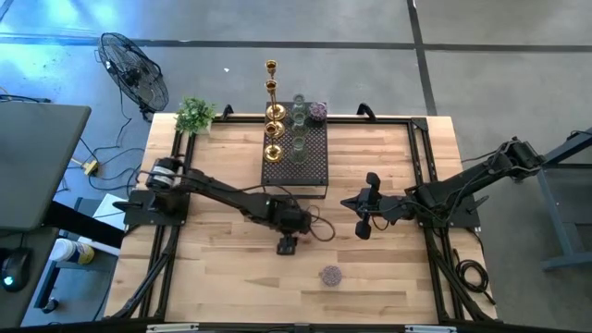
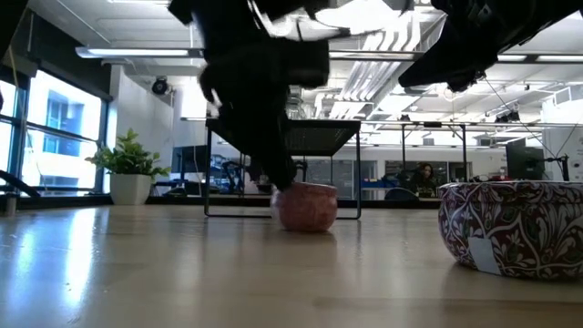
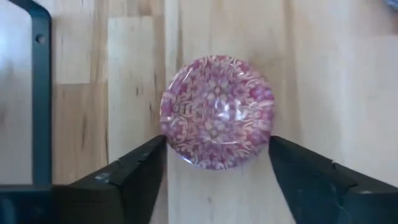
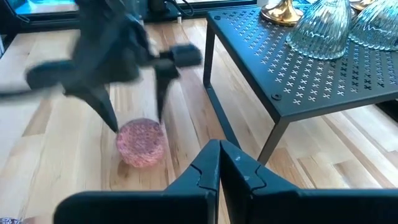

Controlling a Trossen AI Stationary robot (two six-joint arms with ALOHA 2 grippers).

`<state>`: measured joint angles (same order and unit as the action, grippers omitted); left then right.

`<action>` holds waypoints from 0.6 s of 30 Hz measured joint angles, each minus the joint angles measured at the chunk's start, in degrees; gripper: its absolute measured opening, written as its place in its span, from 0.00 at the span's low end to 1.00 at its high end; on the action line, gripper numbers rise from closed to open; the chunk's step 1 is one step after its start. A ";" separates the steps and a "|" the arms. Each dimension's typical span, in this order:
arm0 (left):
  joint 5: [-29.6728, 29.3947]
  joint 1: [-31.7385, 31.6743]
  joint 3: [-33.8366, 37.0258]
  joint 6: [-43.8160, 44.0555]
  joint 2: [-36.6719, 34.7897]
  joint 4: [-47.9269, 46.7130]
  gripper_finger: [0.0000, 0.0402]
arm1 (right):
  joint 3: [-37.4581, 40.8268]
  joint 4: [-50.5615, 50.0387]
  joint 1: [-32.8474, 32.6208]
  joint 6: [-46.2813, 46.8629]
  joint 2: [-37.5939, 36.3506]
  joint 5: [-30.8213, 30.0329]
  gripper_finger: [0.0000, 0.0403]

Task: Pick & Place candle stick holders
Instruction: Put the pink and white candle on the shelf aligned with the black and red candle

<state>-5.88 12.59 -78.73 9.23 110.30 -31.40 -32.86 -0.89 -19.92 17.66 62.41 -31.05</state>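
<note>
A pink patterned glass cup [image 3: 216,112] stands on its base on the wooden table [image 1: 222,277], near the table's middle. My left gripper [image 3: 216,142] points steeply down over it, open, one finger on each side of the cup's rim. In the high view this gripper [image 1: 287,246] hides the cup. My right gripper [image 4: 219,155] hangs shut above the table, right of the middle [image 1: 363,215], with nothing in it. A purple patterned cup [image 1: 330,275] sits nearer the front edge. Gold candlesticks [image 1: 274,129] and clear-green glass cups [image 1: 299,125] stand on the black perforated box [image 1: 310,166]. My left gripper's fingertips [image 3: 158,146] stand close against the two opposite sides of the pink cup's rim [image 3: 171,134], coming from above. Whether they touch the glass, I cannot tell. The cup [image 2: 307,207] stands upright on the table.
A small potted plant [image 1: 194,116] stands at the table's far left corner. The black box stands on thin legs [image 4: 210,68] at the far middle. The purple cup [image 2: 515,223] lies close to the low camera. Bare wood stretches along the front left.
</note>
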 joint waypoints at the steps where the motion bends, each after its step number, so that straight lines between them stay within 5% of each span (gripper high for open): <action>1: -0.90 0.79 0.07 -0.03 -0.76 -0.28 0.64 | 0.00 -0.28 0.00 -0.14 0.00 0.02 0.00; 6: -4.76 5.43 5.81 -0.01 -6.54 5.34 0.36 | 0.02 -2.02 -0.40 -0.74 0.08 0.33 0.00; 11: -9.07 9.16 21.39 1.96 -16.40 21.74 0.05 | 0.02 0.32 -2.40 1.76 3.29 -2.13 0.00; 18: -15.75 11.09 48.18 10.97 -33.24 54.35 0.08 | 0.02 8.73 -5.90 7.85 13.88 -2.09 0.00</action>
<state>-21.63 23.68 -30.55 20.20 77.06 22.95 -32.84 7.84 -25.82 25.51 76.30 -33.14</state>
